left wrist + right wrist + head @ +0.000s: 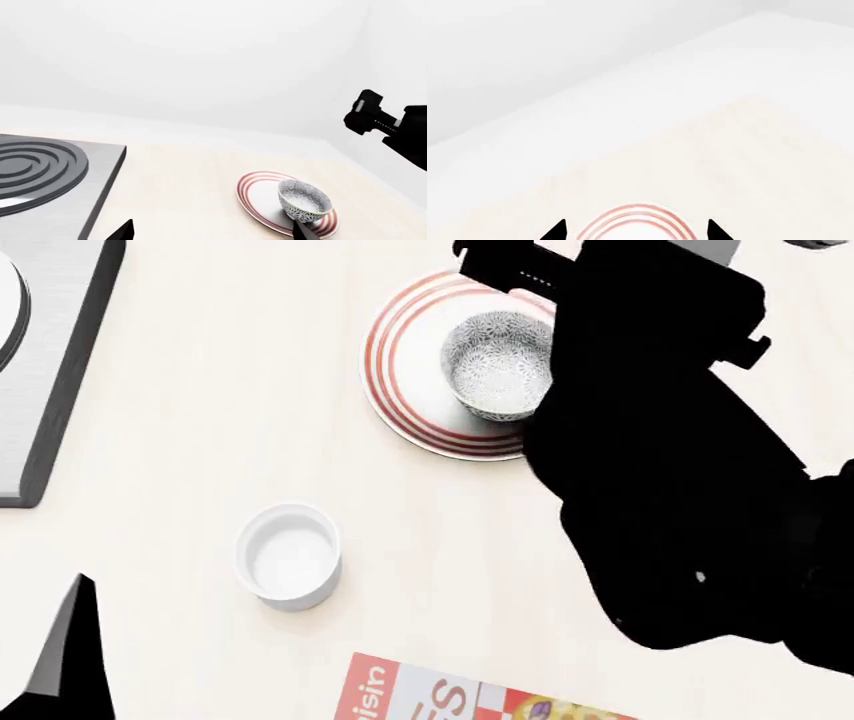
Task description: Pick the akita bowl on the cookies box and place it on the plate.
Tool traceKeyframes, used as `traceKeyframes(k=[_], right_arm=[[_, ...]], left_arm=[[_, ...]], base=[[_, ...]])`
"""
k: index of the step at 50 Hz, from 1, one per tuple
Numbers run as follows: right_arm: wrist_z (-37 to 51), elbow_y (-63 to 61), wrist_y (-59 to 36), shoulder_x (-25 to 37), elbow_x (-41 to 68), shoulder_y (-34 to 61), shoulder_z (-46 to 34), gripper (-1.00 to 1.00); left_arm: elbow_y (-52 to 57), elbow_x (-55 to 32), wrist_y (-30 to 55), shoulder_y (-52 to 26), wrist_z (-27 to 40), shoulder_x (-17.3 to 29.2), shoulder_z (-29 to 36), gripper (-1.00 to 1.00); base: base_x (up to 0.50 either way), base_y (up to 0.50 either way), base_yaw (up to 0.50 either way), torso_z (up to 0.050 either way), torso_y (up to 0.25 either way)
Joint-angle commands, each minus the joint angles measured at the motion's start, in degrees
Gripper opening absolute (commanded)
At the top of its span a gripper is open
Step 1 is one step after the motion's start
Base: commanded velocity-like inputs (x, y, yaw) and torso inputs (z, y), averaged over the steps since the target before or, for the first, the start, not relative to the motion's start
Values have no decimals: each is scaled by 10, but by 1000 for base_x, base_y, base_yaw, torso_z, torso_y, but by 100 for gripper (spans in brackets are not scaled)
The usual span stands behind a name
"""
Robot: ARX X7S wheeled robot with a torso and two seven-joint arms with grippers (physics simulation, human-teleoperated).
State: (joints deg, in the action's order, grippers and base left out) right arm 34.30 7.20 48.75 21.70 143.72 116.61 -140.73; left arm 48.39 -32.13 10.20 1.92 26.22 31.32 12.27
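Observation:
The akita bowl [498,365] [303,200], grey-and-white speckled, stands on the red-ringed plate [400,360] [257,192], toward one side of it. Nothing holds it. My right arm [667,440] reaches over the plate's right side and hides part of its rim. My right gripper [637,232] is open, and the plate's ringed rim [634,217] shows between its two fingertips. The bowl is out of the right wrist view. My left gripper [213,235] is open and empty, with one fingertip [303,232] in front of the bowl. Only a corner of the cookies box [441,700] shows at the near edge.
A small plain white cup [288,555] stands on the pale counter between the plate and the box. A steel stove with a coil burner [40,170] [40,370] fills the far left. My left arm [67,660] shows at the near left corner.

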Motion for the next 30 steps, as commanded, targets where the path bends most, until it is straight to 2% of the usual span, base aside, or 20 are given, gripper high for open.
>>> traceKeyframes(k=[1, 4, 12, 19, 24, 30], right_arm=[[147, -179, 107, 73, -236, 50, -104, 100], [190, -193, 108, 91, -316, 37, -112, 100], [258, -201, 105, 138, -439, -9, -91, 100], [381, -227, 91, 161, -611, -23, -119, 100], [457, -253, 42, 154, -703, -20, -140, 100], [525, -263, 24, 158, -792, -52, -129, 100]], left_arm=[[1, 5, 2, -1, 1, -1, 8, 100], [1, 9, 2, 0, 1, -2, 13, 100], [-1, 9, 0, -1, 0, -2, 15, 100], [-3, 17, -1, 0, -2, -4, 25, 100], [-1, 24, 0, 2, -3, -5, 32, 100], [-1, 30, -2, 2, -4, -6, 38, 100]], base=[[0, 0, 0, 0, 0], [0, 0, 0, 0, 0], [0, 0, 0, 0, 0], [0, 0, 0, 0, 0], [0, 0, 0, 0, 0], [0, 0, 0, 0, 0]])
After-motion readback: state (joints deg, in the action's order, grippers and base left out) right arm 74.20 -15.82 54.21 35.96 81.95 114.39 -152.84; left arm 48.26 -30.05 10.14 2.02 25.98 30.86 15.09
